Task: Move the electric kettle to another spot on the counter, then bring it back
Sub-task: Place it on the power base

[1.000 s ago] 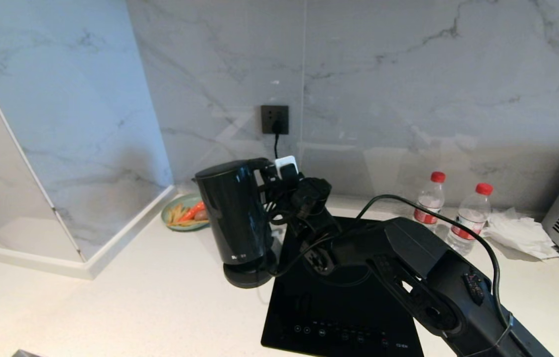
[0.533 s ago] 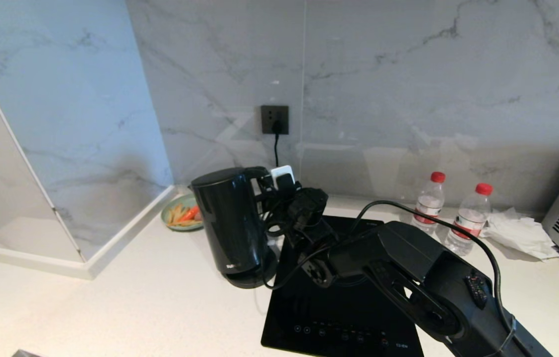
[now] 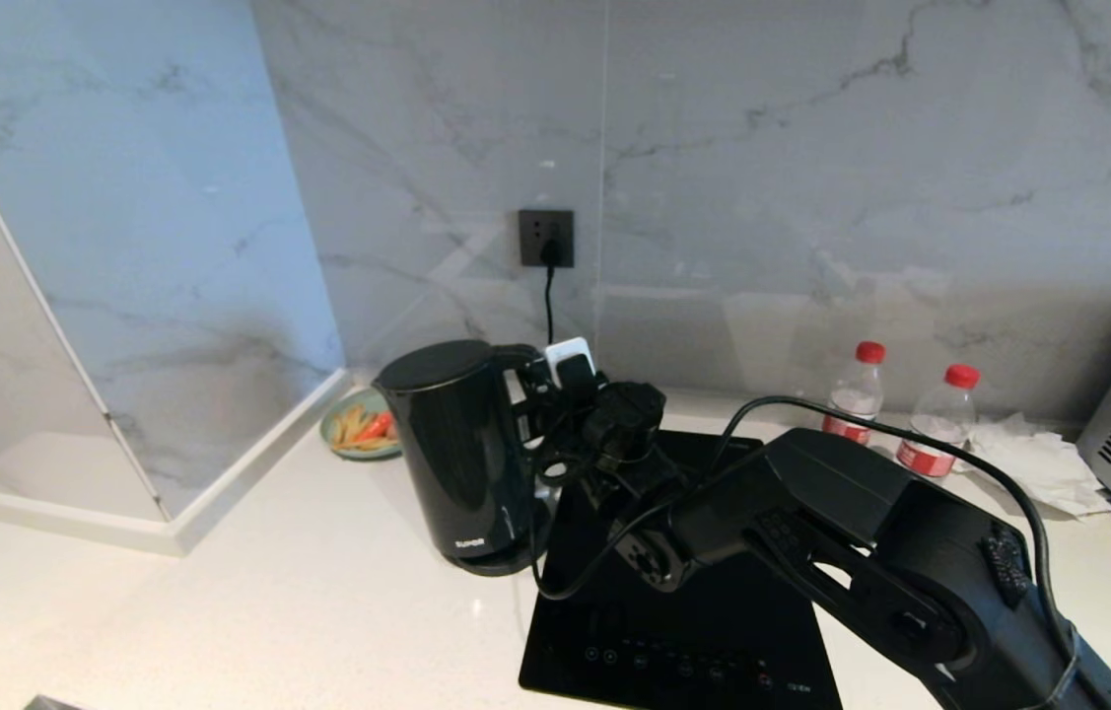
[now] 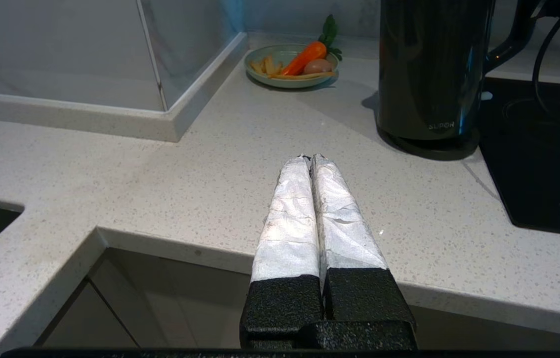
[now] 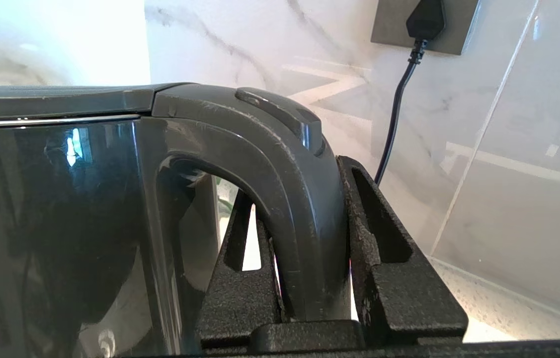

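**Three cameras, one shared kettle**

The head view looked forward and down across the bench (image 3: 269, 592) from above. The left wrist view sat low at the bench's front edge, facing the wall over its own pincer (image 4: 312, 159). The right wrist view pressed close against the electric kettle (image 5: 61, 199) handle. All three views shared the kettle.

The right pincer (image 5: 309, 278) grips the loop handle (image 5: 280, 189) of the kettle (image 5: 51, 223), one black textured finger (image 5: 240, 293) inside the loop and the other against the handle's outer side. The kettle's glossy body fills the near side of the view, its flat lid (image 5: 51, 99) seen edge-on. Behind it a black plug (image 5: 426, 20) sits in a dark wall socket (image 5: 458, 30), its cord (image 5: 394, 114) hanging down the marble wall (image 5: 240, 44) toward the counter (image 5: 498, 308).
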Available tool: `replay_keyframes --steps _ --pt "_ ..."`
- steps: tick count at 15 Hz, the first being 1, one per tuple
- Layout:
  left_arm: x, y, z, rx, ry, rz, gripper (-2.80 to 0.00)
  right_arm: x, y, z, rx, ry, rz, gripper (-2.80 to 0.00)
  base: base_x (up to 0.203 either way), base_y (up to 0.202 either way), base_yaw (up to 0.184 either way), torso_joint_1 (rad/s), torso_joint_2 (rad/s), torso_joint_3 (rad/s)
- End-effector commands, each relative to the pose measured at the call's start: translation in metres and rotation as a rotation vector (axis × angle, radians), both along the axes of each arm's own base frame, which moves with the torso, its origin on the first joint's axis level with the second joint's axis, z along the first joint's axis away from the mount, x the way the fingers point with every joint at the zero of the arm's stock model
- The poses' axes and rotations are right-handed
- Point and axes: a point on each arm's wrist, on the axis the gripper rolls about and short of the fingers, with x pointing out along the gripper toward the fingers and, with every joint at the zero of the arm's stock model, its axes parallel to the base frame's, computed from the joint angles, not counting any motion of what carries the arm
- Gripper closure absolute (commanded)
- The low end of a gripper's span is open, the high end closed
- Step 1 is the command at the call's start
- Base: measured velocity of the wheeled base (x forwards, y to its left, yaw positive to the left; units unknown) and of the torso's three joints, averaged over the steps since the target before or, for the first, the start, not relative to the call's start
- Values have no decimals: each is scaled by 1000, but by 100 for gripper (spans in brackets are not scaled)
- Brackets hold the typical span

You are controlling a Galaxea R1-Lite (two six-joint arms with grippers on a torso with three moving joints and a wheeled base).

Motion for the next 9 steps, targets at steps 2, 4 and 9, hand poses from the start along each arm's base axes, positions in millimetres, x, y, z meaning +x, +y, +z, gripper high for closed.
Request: replay_keyframes --steps 2,4,9 --pt "0 0 -1 0 1 0 0 -11 -8 3 -13 17 2 0 0 0 0 0 0 0" --pt "0 0 -1 0 1 0 0 -14 -11 3 1 2 -1 0 0 0 0 0 0 0" --pt "0 0 -1 0 1 0 0 -11 -25 -4 -4 5 -29 0 0 0 0 0 0 0"
